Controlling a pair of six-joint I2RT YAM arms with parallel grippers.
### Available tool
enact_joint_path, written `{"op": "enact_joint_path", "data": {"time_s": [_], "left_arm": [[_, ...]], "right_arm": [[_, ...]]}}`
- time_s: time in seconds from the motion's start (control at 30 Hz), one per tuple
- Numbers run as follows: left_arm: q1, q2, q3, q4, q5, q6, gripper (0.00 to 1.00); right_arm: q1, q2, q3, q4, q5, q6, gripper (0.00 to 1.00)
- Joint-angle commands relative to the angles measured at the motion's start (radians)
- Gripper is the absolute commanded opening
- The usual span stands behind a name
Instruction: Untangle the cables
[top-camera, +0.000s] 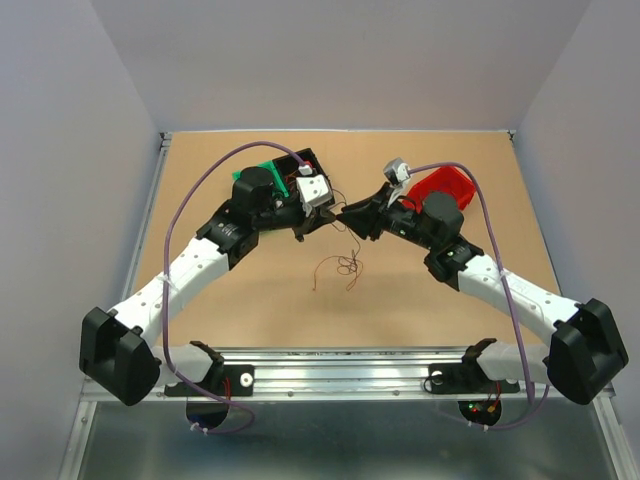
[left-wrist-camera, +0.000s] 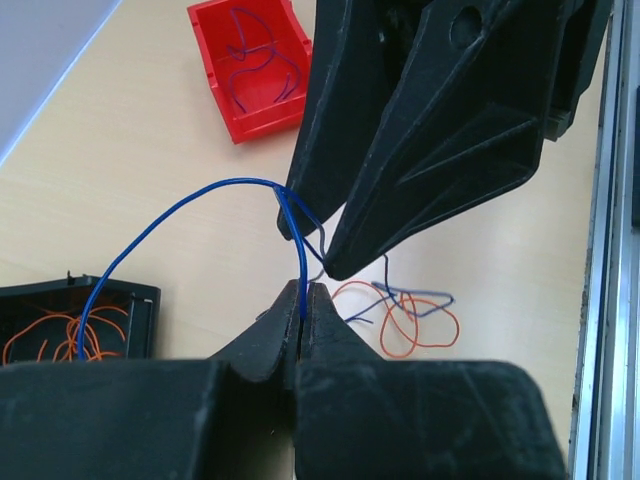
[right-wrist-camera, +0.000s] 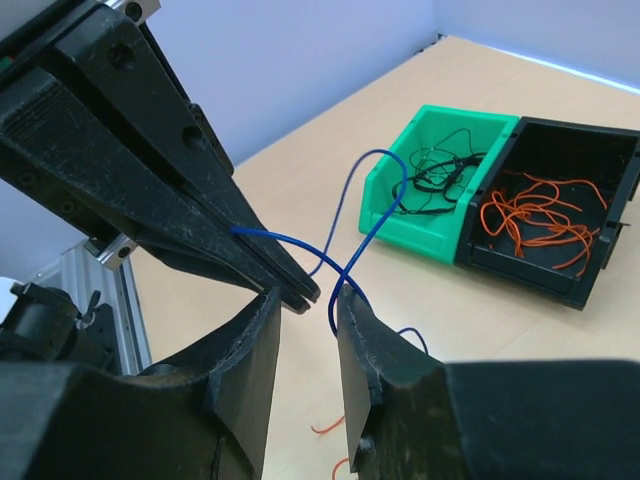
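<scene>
My left gripper (left-wrist-camera: 303, 298) is shut on a thin blue cable (left-wrist-camera: 240, 181), held above the table. The cable arcs back over the black bin (left-wrist-camera: 100, 300). My right gripper (right-wrist-camera: 305, 310) is open, its fingers (left-wrist-camera: 430, 130) straddling the left fingertips (right-wrist-camera: 290, 285). The blue cable (right-wrist-camera: 375, 153) crosses itself and rests against the right finger's tip. A small tangle of orange and blue cables (left-wrist-camera: 410, 318) lies on the table below, also in the top view (top-camera: 346, 266). There the left gripper (top-camera: 322, 220) and right gripper (top-camera: 347, 214) meet mid-table.
A green bin (right-wrist-camera: 440, 190) holds black cables; the black bin (right-wrist-camera: 560, 260) beside it holds orange cables. A red bin (left-wrist-camera: 250, 70) holds blue cables, at the back right in the top view (top-camera: 445, 185). A metal rail (top-camera: 340, 380) runs along the near edge.
</scene>
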Motion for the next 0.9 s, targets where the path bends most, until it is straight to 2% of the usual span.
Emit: {"op": "enact_joint_path", "data": {"time_s": [0.0, 0.43, 0.87], "left_arm": [[0.003, -0.01, 0.032, 0.004, 0.04, -0.002, 0.0], [0.002, 0.012, 0.06, -0.04, 0.083, 0.003, 0.0], [0.003, 0.044, 0.109, -0.134, 0.109, 0.032, 0.0]], "right_arm": [[0.003, -0.015, -0.047, 0.049, 0.059, -0.031, 0.35], [0.003, 0.017, -0.054, 0.047, 0.096, -0.074, 0.37], [0.003, 0.024, -0.073, 0.044, 0.217, -0.127, 0.39]]}}
